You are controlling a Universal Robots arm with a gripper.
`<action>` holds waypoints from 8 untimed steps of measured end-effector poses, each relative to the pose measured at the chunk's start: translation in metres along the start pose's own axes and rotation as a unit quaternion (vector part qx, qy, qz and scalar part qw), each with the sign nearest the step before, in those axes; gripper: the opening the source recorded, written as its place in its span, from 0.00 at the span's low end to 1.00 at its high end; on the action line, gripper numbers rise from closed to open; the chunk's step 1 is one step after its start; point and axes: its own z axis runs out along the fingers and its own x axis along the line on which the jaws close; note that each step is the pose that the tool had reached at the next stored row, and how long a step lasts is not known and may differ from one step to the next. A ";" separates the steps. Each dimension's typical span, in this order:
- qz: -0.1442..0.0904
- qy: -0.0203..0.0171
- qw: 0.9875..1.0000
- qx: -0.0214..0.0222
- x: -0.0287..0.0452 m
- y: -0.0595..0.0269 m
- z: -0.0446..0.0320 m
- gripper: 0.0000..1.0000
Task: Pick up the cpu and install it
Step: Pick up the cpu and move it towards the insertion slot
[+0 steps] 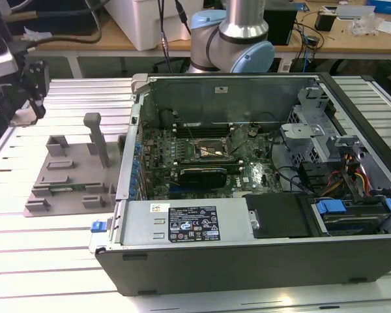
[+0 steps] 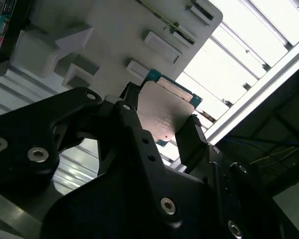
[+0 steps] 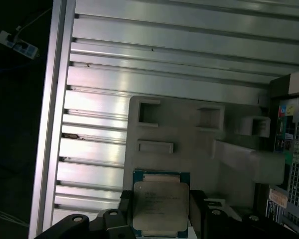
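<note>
Plainly, end effector (image 3: 161,213) clamps cpu (image 3: 159,201) near gray tray (image 3: 189,134).

The cpu (image 3: 159,205), a small flat square chip with a shiny silver top plate on a thin teal-green rim, sat pinched at two opposite edges between the black fingers of the tool (image 2: 162,123). Its metal face showed in both wrist views, and it was held above the slatted counter (image 3: 97,114) near a grey moulded tray (image 3: 189,129).
</note>
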 end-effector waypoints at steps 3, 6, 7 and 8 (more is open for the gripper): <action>0.000 0.000 1.000 0.000 -0.0001 -0.0001 -0.0153 0.55; 0.000 0.000 1.000 0.000 -0.0002 -0.0002 -0.0290 0.55; 0.000 0.000 1.000 0.000 -0.0002 -0.0002 -0.0321 0.55; 0.000 0.000 1.000 0.000 -0.0002 -0.0002 -0.0354 0.55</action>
